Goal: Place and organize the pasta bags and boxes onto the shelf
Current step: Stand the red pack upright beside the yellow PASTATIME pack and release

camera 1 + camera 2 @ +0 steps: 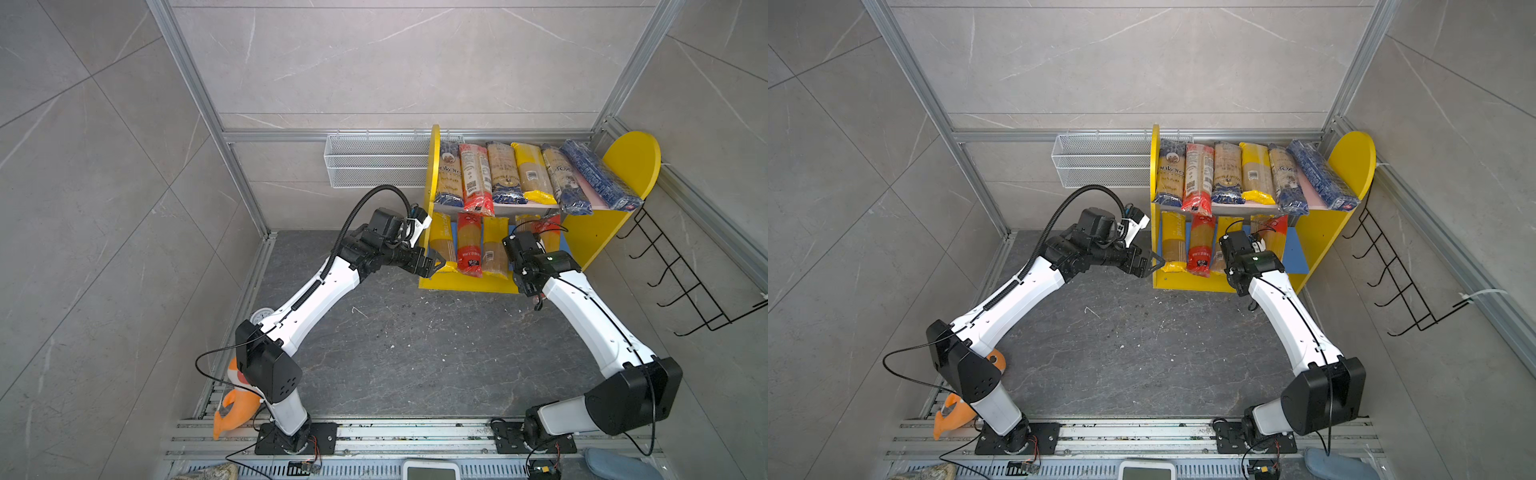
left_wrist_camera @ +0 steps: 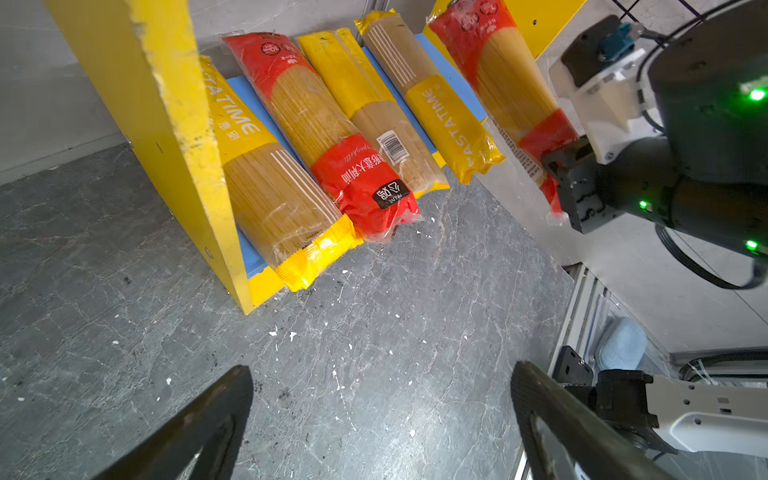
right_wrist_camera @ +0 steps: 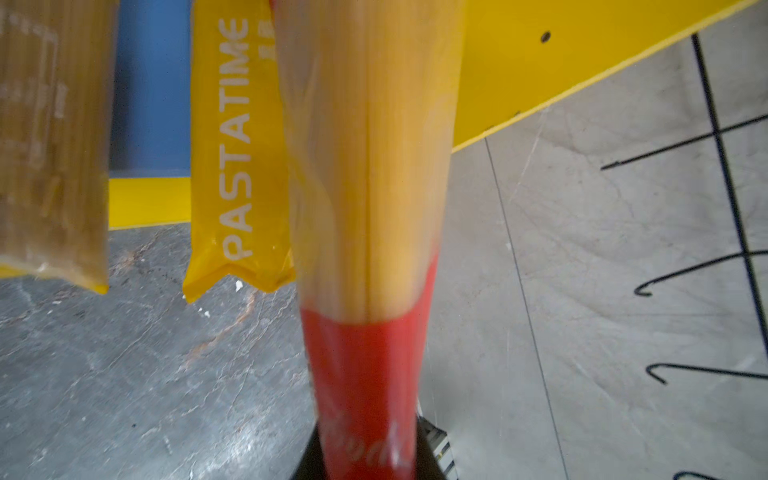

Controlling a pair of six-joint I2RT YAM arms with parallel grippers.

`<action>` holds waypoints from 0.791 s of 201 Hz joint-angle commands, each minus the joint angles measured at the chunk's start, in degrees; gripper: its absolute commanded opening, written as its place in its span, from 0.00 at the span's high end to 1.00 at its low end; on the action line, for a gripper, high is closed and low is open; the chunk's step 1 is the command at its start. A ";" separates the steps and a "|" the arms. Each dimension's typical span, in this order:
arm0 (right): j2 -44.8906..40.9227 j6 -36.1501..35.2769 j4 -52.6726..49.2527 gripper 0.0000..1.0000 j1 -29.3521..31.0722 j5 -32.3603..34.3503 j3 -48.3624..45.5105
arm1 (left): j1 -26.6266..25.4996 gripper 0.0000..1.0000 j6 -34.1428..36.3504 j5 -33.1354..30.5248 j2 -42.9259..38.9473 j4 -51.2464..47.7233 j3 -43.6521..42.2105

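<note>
- You have the shelf [image 1: 631, 166] standing at about 1 o'clock on the dark table [image 1: 415, 353], back against the wall and open front towards the arms.
- On its pink upper board [image 1: 1310, 189] six pasta packs lie side by side, their near ends pointing to 6 o'clock. The dark blue pack [image 1: 598, 174] at the 3 o'clock end lies slanted.
- On its blue lower board [image 1: 1293, 253] four packs lie in a row. From the 9 o'clock side panel they are a yellow PASTATIME pack [image 2: 266, 187], a red pack [image 2: 332, 137], a yellow-topped pack [image 2: 374, 104] and a second PASTATIME pack [image 2: 449, 120]. Their near ends overhang the front edge.
- Your right gripper [image 2: 557, 178] is clamped on the near end of a red-ended pack [image 3: 365, 187]. This pack sits at the 3 o'clock end of the lower row, just beside the second PASTATIME pack.
- The held pack's far end reaches into the lower tier. You cannot tell whether it rests on the board.
- Your left gripper [image 2: 382, 368] hangs over the table with its fingers spread wide and nothing between them. It is near the shelf's 9 o'clock side panel, at the front corner.
</note>
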 commanded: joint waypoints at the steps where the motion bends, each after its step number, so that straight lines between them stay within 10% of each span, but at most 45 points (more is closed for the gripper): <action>1: 0.75 -4.46 10.43 1.00 -1.96 8.13 3.65 | 0.85 0.00 1.12 2.35 1.35 0.68 3.42; 159: 14.11 -18.80 31.56 1.00 -11.70 9.67 3.57 | 4.67 0.01 0.34 1.07 7.16 -3.76 13.32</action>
